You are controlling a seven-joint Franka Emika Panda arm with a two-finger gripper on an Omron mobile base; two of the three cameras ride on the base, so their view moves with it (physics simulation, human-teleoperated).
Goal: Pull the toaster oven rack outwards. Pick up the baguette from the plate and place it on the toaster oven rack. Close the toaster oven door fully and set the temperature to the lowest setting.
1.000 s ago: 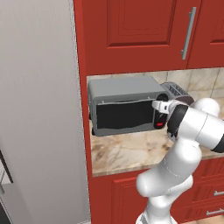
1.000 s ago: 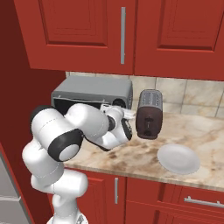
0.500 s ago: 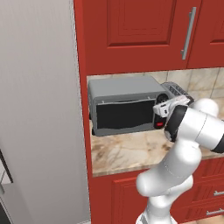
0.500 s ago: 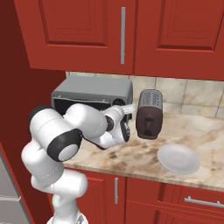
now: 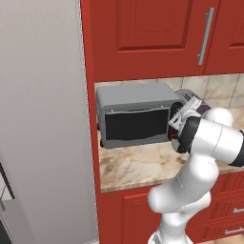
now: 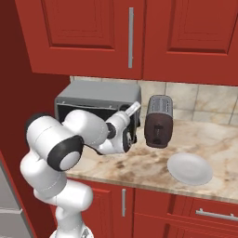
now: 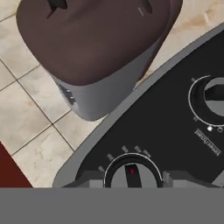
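The toaster oven (image 5: 136, 114) sits on the marble worktop (image 6: 153, 167) under the red cabinets, against the wall, with the dark-brown slot toaster (image 6: 159, 121) just beside its control end. Its door (image 5: 137, 125) looks shut or nearly so in both base views, so the step in hand is, by my reading, the temperature setting. The pincer (image 7: 132, 177) is up against the black control panel (image 7: 170, 131); in the hand view its two finger tips (image 7: 94, 180) stand either side of the nearer knob (image 7: 132, 174), straddling it, though whether the pads actually press on the knob I cannot tell. A second knob (image 7: 214, 96) sits further along the panel. The knob is a small, stiff, round part on a fixed spindle: it will likely turn with some resistance and not give or bend, and its smooth rim could slip under a light pinch. The place to take hold is across its width, fingers on opposite sides of the rim, square to the panel, so the wrist's roll carries it round. The oven itself looks heavy enough to stay put. The white plate (image 6: 189, 168) lies bare on the worktop, well apart.
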